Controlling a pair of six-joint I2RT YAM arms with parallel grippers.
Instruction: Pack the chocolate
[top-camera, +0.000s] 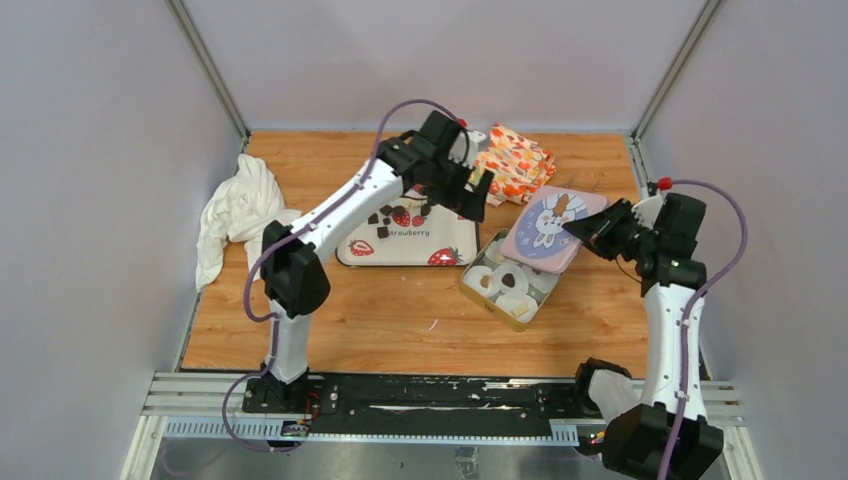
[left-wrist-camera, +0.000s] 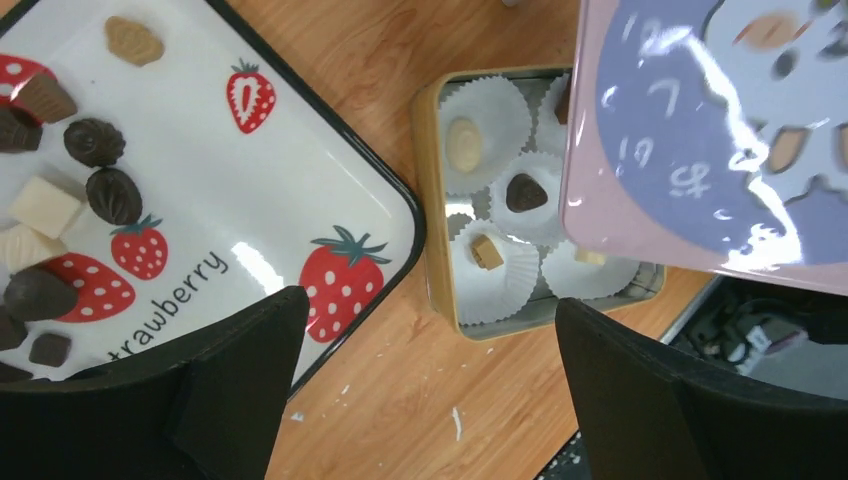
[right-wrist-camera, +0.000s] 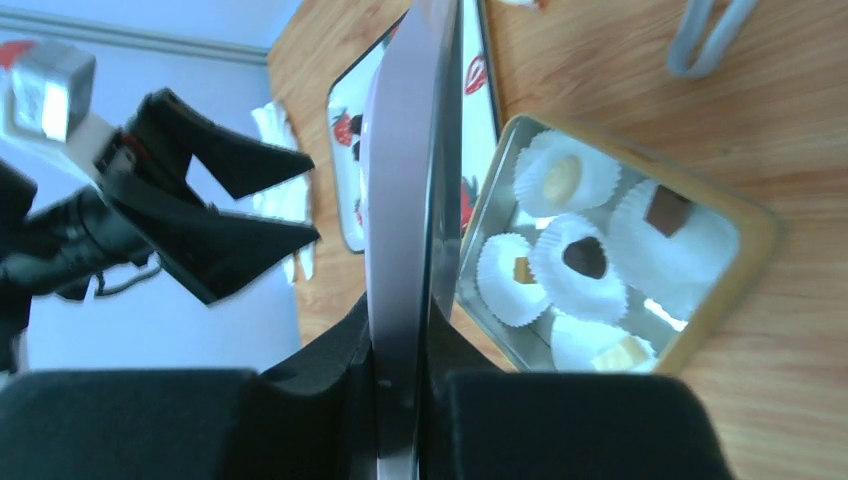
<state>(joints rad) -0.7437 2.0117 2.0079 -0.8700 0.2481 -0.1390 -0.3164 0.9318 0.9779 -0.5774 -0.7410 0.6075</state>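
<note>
The left fingers (left-wrist-camera: 255, 345) stand wide apart with nothing between them, hanging above the bench (top-camera: 400, 310) over the gap where the tray (left-wrist-camera: 200, 170) and the tin (left-wrist-camera: 432, 200) lie side by side. The right fingers (right-wrist-camera: 330, 360) are pinched on the edge of the pink lid (top-camera: 550, 225). They hold it tilted over the far right part of the tin, and whether it touches the rim cannot be told.

The chocolate (left-wrist-camera: 95, 140) is split between two places. Most of it is loose on the strawberry tray: dark rounds and squares with a few cream blocks bunched at one end, and one tan piece a little apart. The rest sits in the open tin, one piece to each white paper cup (right-wrist-camera: 585, 290): cream, dark, tan and brown ones show, five in the right wrist view.

The tin lies just to the right of the tray. A crumpled white cloth (top-camera: 235, 210) lies at the left edge of the bench, and a folded orange-patterned cloth (top-camera: 512, 160) lies at the back.
</note>
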